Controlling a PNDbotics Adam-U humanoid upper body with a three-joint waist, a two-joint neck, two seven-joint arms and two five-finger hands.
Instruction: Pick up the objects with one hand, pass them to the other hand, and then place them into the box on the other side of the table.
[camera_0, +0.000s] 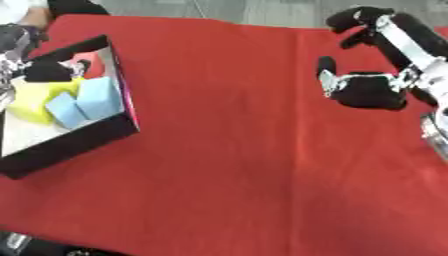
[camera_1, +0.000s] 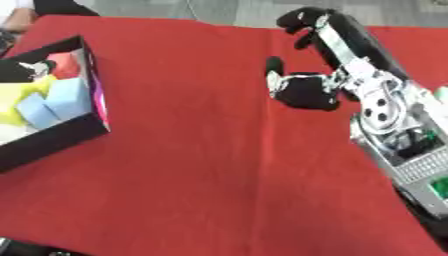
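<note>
Right robot hand (camera_1: 306, 92): raised above the bench's right side near the far edge, fingers curled, nothing visibly held.
Left robot hand (camera_0: 48, 71): dark shape over the box's far-left corner; fingers too blurred to call open or closed.
Box (camera_0: 87, 135): black-walled, at the left edge of the red bench (camera_0: 227, 165), sitting askew.
Contents: two yellow blocks (camera_0: 35, 102), two pale blue blocks (camera_0: 98, 97), red block (camera_0: 92, 62), all inside, packed close.
Bare cloth: no loose block seen outside the box.
Risk: likely knock against the near wall or stacked blocks if the left robot hand lifts out carelessly, given the crowding.
View difference: right eye shows forearm electronics (camera_1: 402, 145) at the right edge, mostly cropped in the left eye; left eye shows more of the box's far-left corner.
</note>
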